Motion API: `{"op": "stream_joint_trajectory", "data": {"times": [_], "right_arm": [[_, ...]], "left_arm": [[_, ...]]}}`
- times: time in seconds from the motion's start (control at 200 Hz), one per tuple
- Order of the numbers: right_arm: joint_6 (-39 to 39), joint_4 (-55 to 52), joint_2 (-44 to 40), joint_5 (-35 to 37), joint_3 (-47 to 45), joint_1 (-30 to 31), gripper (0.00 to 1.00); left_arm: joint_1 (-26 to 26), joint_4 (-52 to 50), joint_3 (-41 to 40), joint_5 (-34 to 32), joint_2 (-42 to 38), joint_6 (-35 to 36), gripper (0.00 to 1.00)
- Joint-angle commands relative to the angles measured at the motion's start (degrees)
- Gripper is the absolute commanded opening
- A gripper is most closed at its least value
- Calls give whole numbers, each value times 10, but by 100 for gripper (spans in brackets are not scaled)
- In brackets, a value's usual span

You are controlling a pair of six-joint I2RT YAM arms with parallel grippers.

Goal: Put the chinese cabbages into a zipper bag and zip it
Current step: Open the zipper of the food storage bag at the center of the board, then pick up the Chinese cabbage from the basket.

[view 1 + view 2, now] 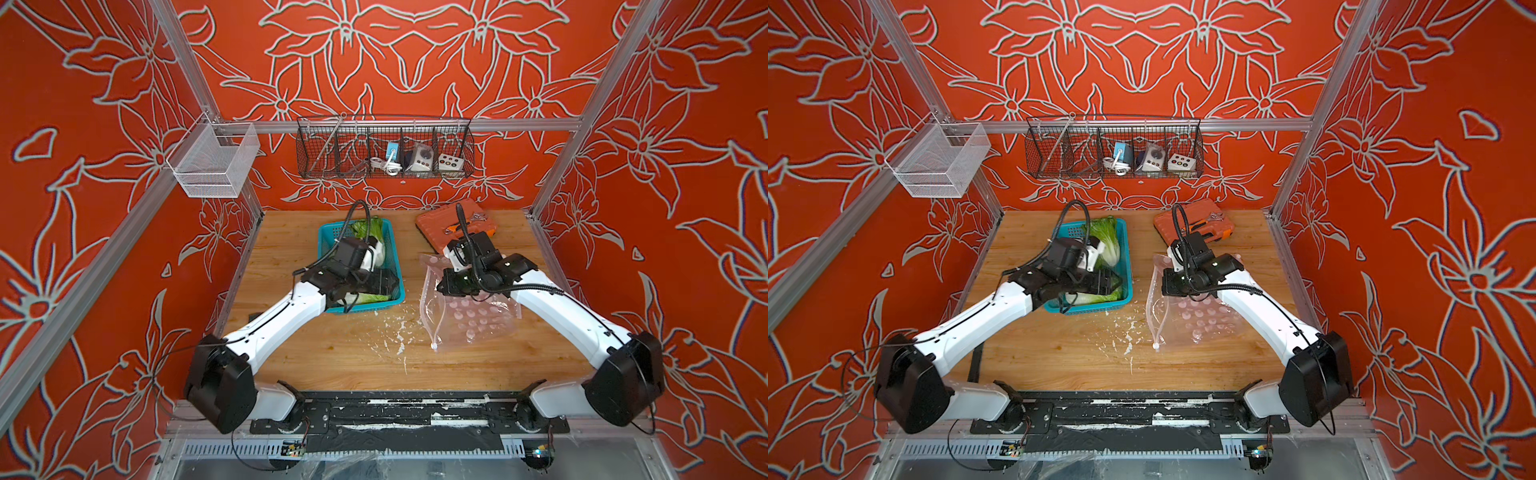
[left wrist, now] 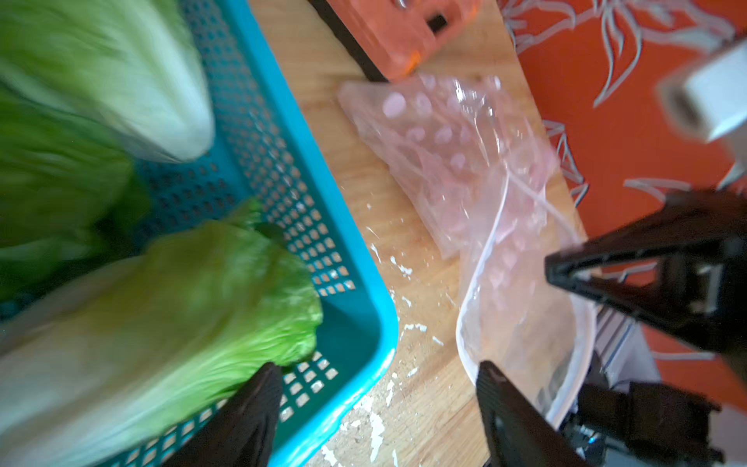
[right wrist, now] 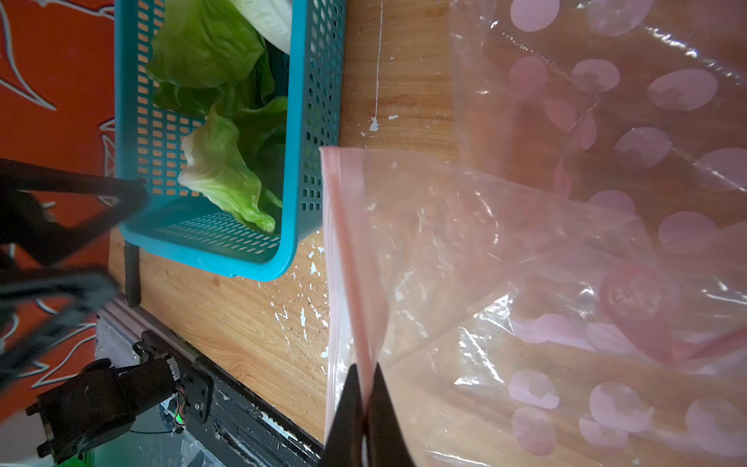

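Observation:
The chinese cabbages lie in a teal basket at the back left of the table. My left gripper hangs open over the basket's near right corner. One of its fingers is beside the leafy end of the nearest cabbage and nothing is held. The zipper bag, clear with pink dots, lies to the right of the basket. My right gripper is shut on the bag's pink zipper rim and holds that edge up, so the mouth gapes.
An orange tool case sits at the back right, just behind the bag. White flecks dot the wooden table between basket and bag. A black wire rack and a white mesh basket hang on the frame above.

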Motion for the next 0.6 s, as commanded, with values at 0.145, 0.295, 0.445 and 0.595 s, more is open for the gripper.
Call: {"op": "stream_joint_trajectory", "data": {"times": [0.145,0.295,0.445,0.595], "right_arm": [[24,36,25,-13,10,-3,0],[31,37,12,-4,-7,-3,0],[34,39,6,-3,-20,-3,0],[36,45,12,-4,-20,-3,0]], "left_arm": [[5,-72,92,-136,109,47,84],[-60,-112,151,-270,195,52,86],[-101,-149,169,-405,254,52,88],[-109,-146,151,-439,281,50,77]]}}
